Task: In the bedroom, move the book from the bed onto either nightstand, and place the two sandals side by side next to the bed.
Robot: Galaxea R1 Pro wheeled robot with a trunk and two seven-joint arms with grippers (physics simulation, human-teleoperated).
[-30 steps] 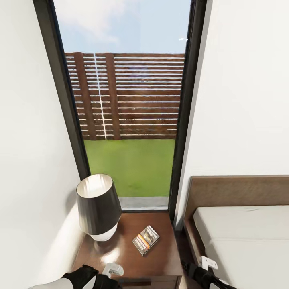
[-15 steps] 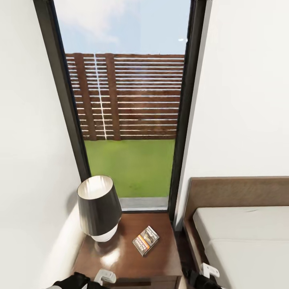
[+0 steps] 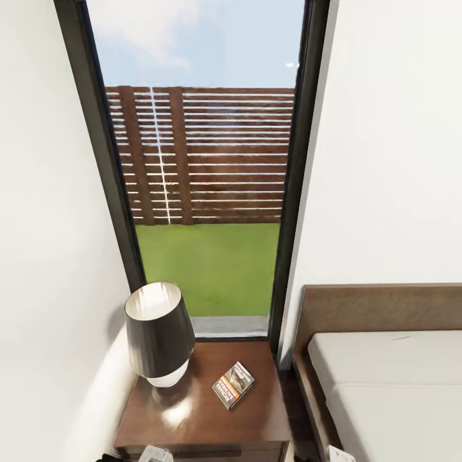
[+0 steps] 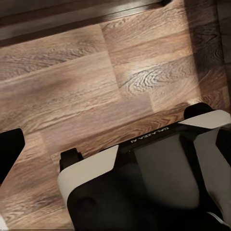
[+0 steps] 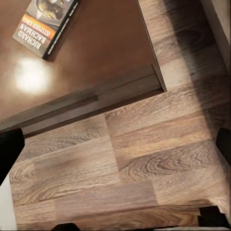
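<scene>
The book [image 3: 233, 384], dark cover with an orange band, lies flat on the nightstand [image 3: 256, 423] beside the bed [image 3: 391, 385]. The right wrist view looks down on the book [image 5: 45, 24] at the nightstand's [image 5: 106, 57] top, with wood floor below it. My right gripper [image 5: 115, 144] is open over that floor, holding nothing; a white tip of it [image 3: 337, 454] peeks at the head view's lower edge. My left gripper [image 4: 115, 149] hangs open and low over the floor, its tip [image 3: 154, 454] just in front of the nightstand. The two sandals are out of view.
A black-shaded lamp [image 3: 159, 333] stands on the nightstand's left half. Behind it is a tall dark-framed window [image 3: 205, 192], with white walls on both sides. My own white and black base [image 4: 144, 178] sits on the plank floor just under the left gripper.
Both arms have dropped and drawn back, sliding almost out of the head view's lower edge. The book has stayed where it lies on the nightstand.
</scene>
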